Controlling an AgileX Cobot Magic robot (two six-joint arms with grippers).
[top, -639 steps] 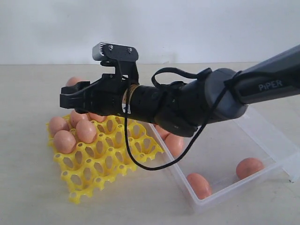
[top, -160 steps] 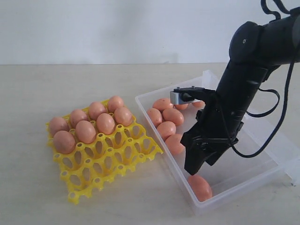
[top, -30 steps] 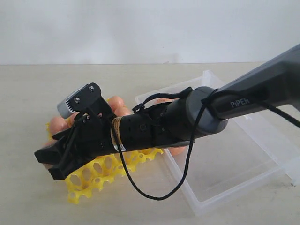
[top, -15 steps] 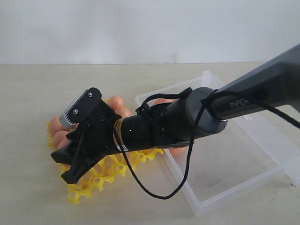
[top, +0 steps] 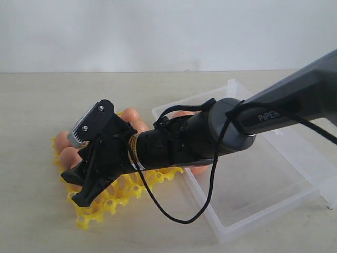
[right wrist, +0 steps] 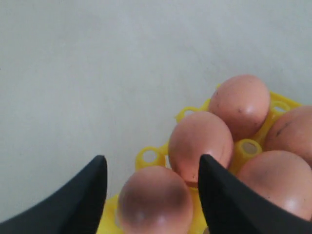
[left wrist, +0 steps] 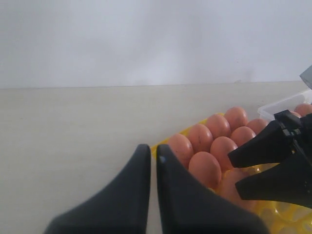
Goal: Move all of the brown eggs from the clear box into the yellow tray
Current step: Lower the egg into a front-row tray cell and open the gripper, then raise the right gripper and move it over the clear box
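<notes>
A pale beige desk (top: 42,105) is seen across the lower two thirds of the exterior view, its surface matte and evenly lit. Bare stretches of it are shown at the left edge, along the bottom and at the upper right. A plain white wall (top: 158,31) is seen filling the upper part of the frame and is met by the desk's far edge in a straight horizontal line. The same desk and wall are shown in the left wrist view; in the right wrist view only the desk surface is made out.
</notes>
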